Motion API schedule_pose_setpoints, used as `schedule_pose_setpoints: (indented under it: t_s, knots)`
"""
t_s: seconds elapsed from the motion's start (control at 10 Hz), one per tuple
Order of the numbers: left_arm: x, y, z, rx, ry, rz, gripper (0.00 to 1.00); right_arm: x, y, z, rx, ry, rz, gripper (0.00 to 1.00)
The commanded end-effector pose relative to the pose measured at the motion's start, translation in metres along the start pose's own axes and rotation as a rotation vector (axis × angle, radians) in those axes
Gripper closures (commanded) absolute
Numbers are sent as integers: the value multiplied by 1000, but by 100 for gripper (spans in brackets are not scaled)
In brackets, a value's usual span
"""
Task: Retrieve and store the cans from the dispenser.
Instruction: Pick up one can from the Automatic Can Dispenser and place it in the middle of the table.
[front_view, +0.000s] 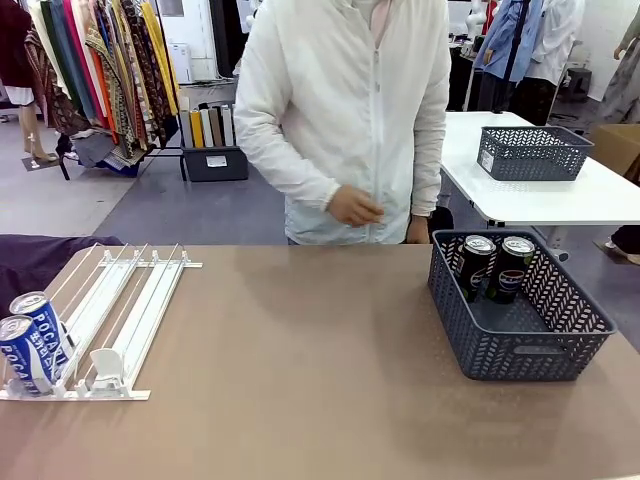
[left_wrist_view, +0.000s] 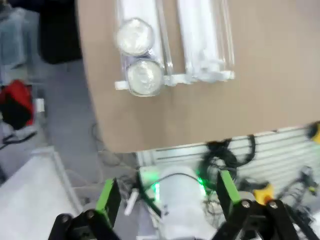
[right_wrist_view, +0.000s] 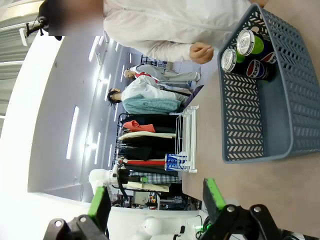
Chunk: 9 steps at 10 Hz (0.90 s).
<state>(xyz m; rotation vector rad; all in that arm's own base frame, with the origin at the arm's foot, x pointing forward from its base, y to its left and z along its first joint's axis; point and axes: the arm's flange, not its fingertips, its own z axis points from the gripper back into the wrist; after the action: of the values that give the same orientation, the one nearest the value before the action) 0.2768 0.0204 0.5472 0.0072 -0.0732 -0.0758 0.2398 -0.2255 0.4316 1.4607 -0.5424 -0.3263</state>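
On dispenser, two cans, apparently touching

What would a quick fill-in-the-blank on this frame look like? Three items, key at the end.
1. The Pocari cans in the dispenser are ____ with white lettering.
2. The grey basket holds ____ dark cans.
3. The left hand and the right hand are both ____, holding nothing.
Missing words: blue; two; open.
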Motion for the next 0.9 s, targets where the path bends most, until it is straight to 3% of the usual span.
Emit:
schedule_pose_setpoints:
  t_s: [0.0, 0.1, 0.4, 0.5, 0.7, 0.8]
  knots:
    - [17, 13, 3, -98, 70, 150, 0, 1, 2, 0, 12, -3, 23, 0]
    - [0, 0, 0, 0, 0, 0, 0, 1, 2, 0, 12, -3, 23, 0]
    - [9, -3, -3, -1, 21, 19, 0, 1, 2, 0, 12, -3, 23, 0]
    - [26, 0, -18, 22, 9, 84, 0, 1, 2, 0, 12, -3, 23, 0]
    - [44, 17, -49, -72, -19, 26, 0, 1, 2, 0, 12, -3, 23, 0]
    - [45, 22, -58, -67, -52, 69, 0, 1, 2, 0, 12, -3, 23, 0]
